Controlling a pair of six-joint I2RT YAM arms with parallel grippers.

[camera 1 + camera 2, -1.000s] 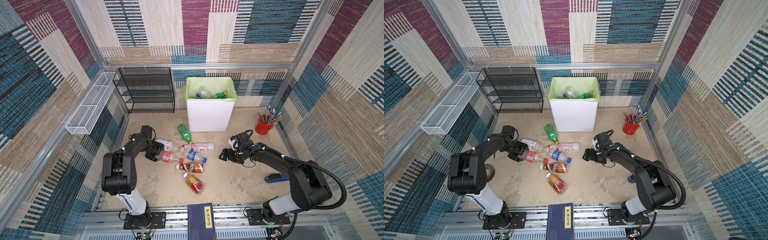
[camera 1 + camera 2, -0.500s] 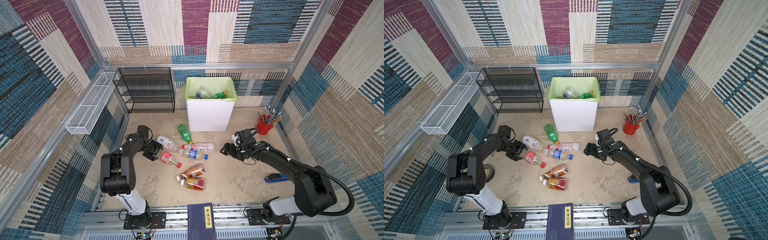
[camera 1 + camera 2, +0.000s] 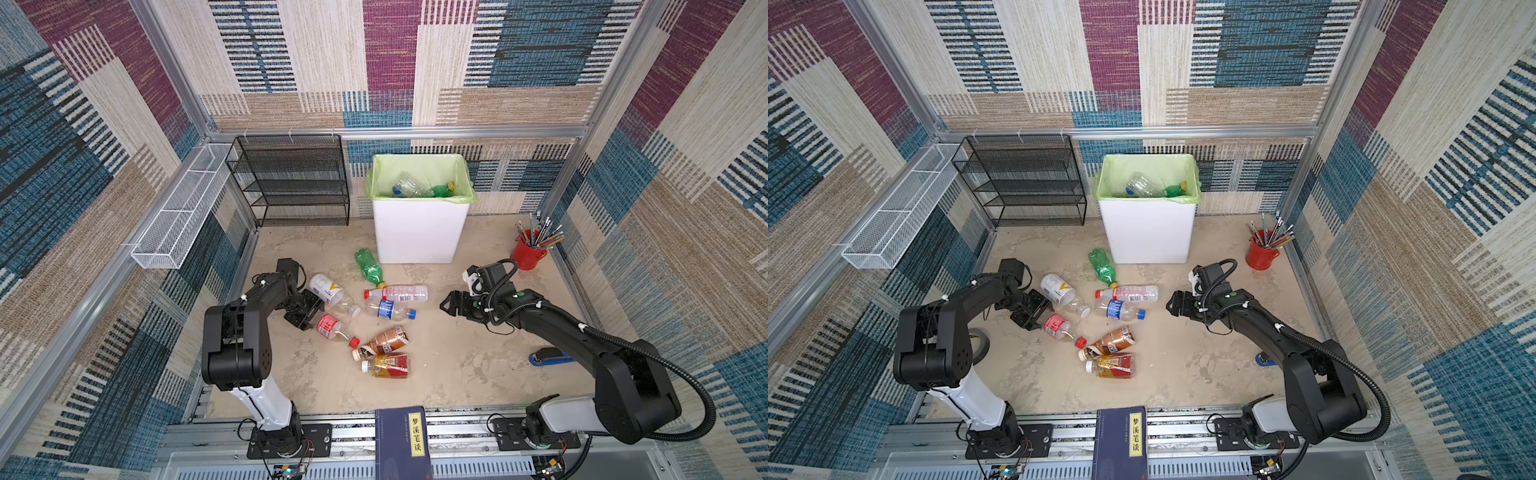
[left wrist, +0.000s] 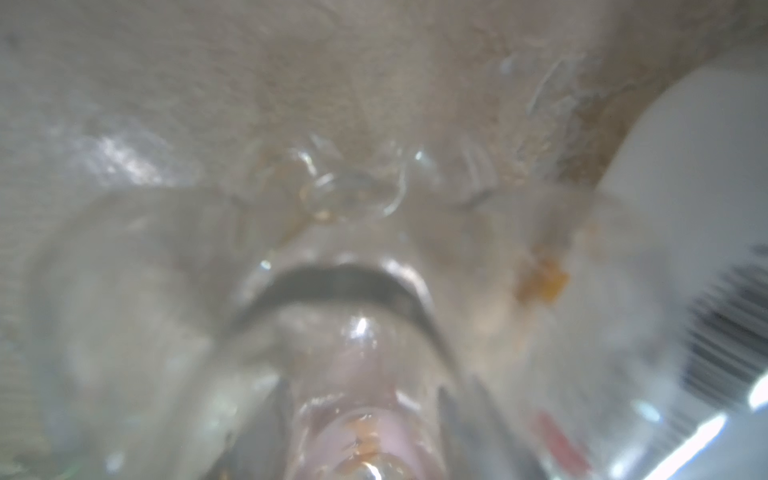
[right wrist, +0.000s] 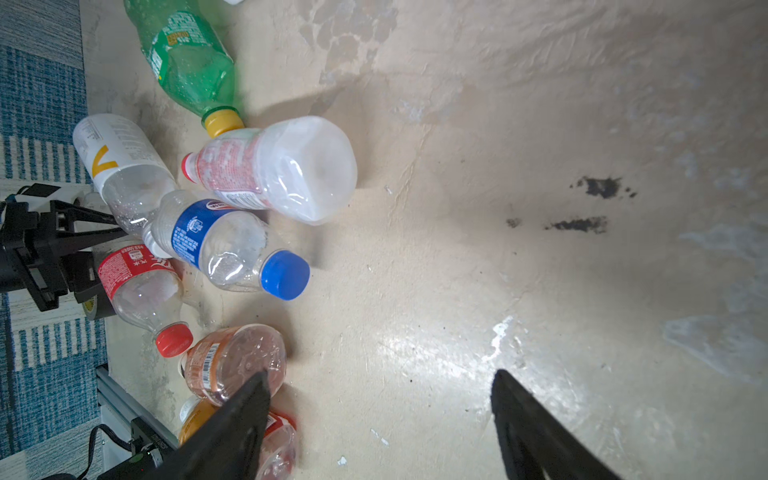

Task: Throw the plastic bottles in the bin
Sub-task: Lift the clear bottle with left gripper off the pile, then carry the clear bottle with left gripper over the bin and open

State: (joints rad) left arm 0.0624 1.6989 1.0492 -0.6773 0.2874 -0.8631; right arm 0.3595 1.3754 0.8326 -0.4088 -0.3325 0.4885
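Centre frame, bottles (image 3: 388, 309): probably light, crushable, slick, so grip yours at the label. The right claw (image 3: 445, 303) is released; whether the left claw (image 3: 312, 312) grasps anything you cannot tell.

I see a white bin (image 3: 419, 232) lined with a light green bag (image 3: 417, 168), a green bottle (image 3: 368, 266) capped yellow, a red cup (image 3: 524, 257), beige mottled surface (image 3: 457, 374).

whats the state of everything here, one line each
bin, upright, bagged, bottles inside
green bottle, lying, capped
white-label bottle, lying
pink-label bottle, lying, capped
blue-label bottle, lying, capped
red-label bottle, lying, capped
brown bottle, lying, capped
orange bottle, lying, capped
left gripper, down at red-label bottle's base, grip unclear
right gripper, jaws open, empty
cup, upright, holding pencils
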